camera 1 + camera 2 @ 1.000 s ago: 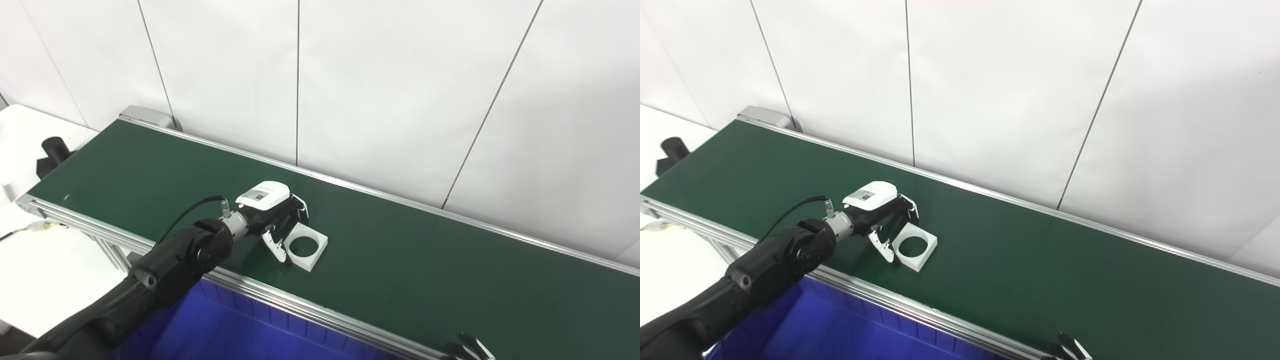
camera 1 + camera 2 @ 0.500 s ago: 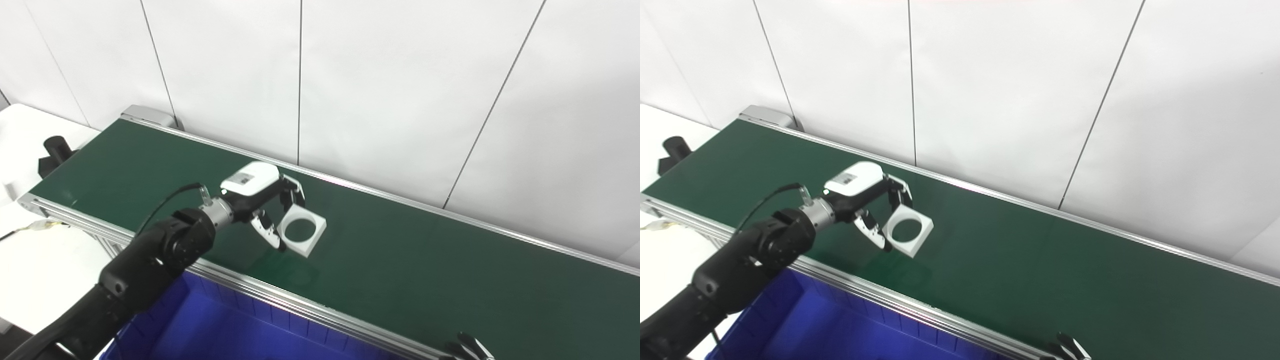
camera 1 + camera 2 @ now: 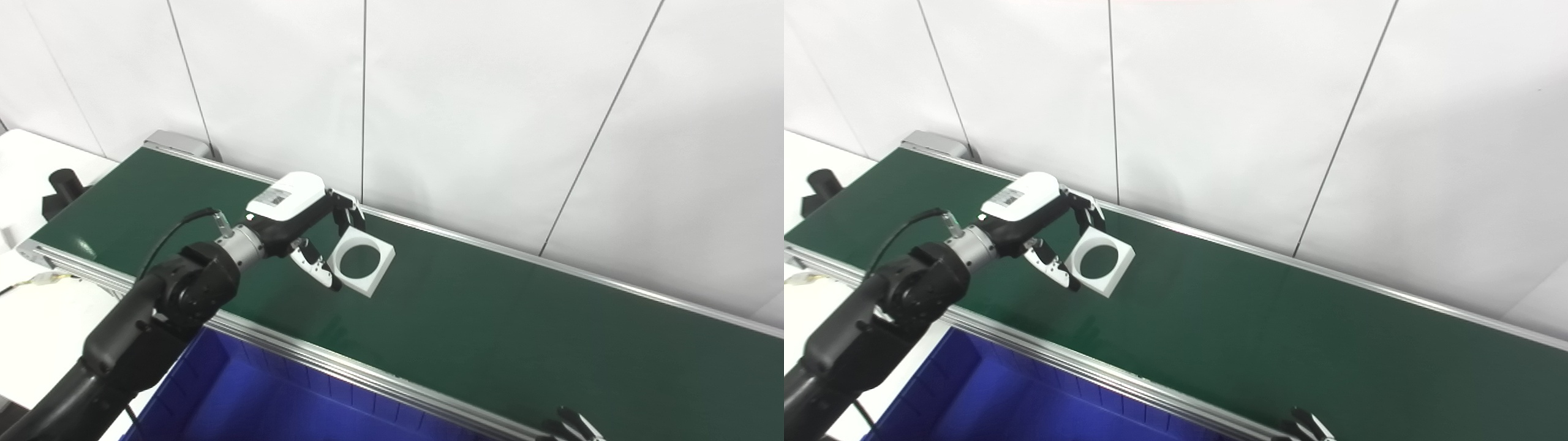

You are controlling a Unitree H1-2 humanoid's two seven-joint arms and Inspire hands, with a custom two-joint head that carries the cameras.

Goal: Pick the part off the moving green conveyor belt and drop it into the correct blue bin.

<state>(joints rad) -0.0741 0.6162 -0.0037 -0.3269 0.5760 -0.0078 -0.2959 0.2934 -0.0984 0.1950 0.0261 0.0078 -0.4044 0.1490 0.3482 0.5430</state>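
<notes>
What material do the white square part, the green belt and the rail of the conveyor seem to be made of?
White square part: probably plastic, matte; it is evenly white, with crisp edges and a clean round hole. Green belt: looks like rubber or PVC with a slight sheen; a faint reflection lies under the part. Rail: likely aluminium, silver and grooved.

Bare green conveyor belt (image 3: 490, 318) right of the raised left hand (image 3: 306, 226) and its part (image 3: 361, 262). Aluminium rail (image 3: 343, 367) between belt and open blue bin (image 3: 257, 404). White wall (image 3: 465, 122) close behind.
</notes>
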